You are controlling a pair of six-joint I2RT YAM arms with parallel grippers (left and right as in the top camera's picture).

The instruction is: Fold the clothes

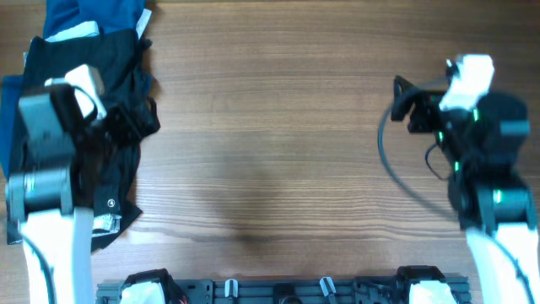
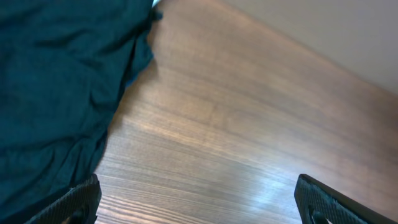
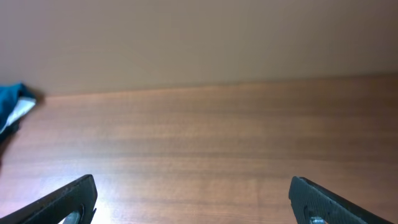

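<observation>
A crumpled black garment [image 1: 126,143] lies at the table's left side, with a blue garment [image 1: 89,17] under and behind it at the far left corner. My left gripper [image 1: 135,118] hovers over the black garment's right part. In the left wrist view its fingers [image 2: 199,202] are wide open and empty, with dark cloth [image 2: 56,87] to the left. My right gripper [image 1: 405,105] is at the right over bare wood. In the right wrist view its fingers [image 3: 193,199] are wide open and empty. A bit of blue cloth [image 3: 12,106] shows far left there.
The wooden table [image 1: 278,143] stretches between the two arms. A black cable [image 1: 396,169] loops from the right arm. A rail with clips [image 1: 278,289] runs along the near edge.
</observation>
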